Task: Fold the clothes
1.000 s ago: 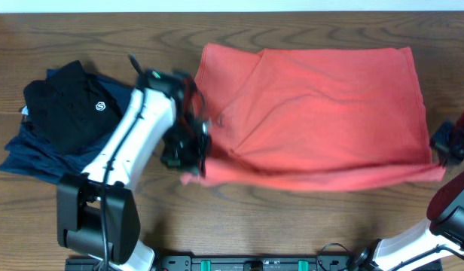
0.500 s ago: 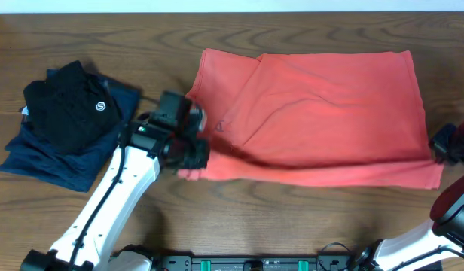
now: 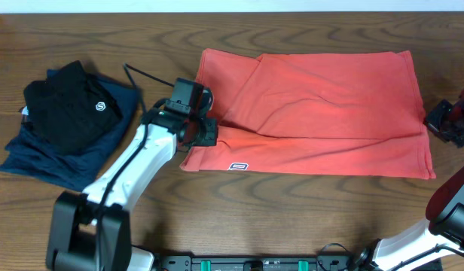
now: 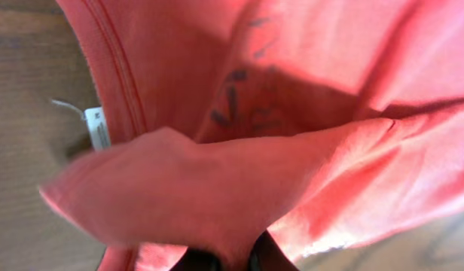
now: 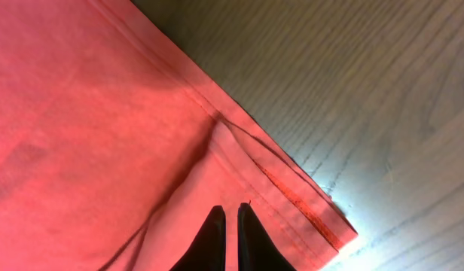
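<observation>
Coral-red cotton T-shirt [image 3: 322, 105]: flat on brown wooden table [image 3: 292, 218], near edge doubled over (fold judged just laid). Left gripper [image 4: 230, 260]: pinches shirt fold, aligning layers. Right gripper [image 5: 230, 226]: clenched, empty, at hem corner.

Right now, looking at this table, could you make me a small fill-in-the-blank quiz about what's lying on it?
1. The coral-red T-shirt is spread on a table made of ___.
2. The black garment with the small logo lies ___ the navy garment.
3. In the left wrist view, the small tag beside the shirt's collar is coloured ___.

Missing words: wood; on top of; white.
</observation>
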`<action>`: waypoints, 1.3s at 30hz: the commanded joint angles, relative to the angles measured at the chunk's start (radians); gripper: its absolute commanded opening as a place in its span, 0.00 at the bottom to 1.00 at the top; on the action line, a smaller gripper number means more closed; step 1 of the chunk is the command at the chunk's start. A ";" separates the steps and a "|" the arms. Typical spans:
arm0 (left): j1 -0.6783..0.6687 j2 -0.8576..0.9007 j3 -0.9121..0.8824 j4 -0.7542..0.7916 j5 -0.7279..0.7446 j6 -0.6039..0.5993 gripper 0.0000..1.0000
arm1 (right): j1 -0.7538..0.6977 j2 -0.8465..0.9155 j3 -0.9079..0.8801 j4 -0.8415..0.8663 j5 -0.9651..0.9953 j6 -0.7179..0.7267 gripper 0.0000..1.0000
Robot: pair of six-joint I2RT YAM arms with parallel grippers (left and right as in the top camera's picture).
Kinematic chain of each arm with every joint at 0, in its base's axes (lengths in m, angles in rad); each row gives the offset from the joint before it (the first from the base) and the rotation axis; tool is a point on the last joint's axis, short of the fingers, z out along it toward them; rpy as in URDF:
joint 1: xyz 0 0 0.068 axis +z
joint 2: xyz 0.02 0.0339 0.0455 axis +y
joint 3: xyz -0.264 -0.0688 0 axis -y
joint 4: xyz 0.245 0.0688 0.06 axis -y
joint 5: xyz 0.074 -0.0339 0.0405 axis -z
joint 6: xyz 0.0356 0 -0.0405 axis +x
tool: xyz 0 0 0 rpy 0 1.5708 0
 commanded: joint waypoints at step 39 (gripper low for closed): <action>0.003 0.166 0.008 0.291 -0.029 0.000 0.38 | 0.018 0.000 -0.412 0.287 -0.037 -0.024 0.24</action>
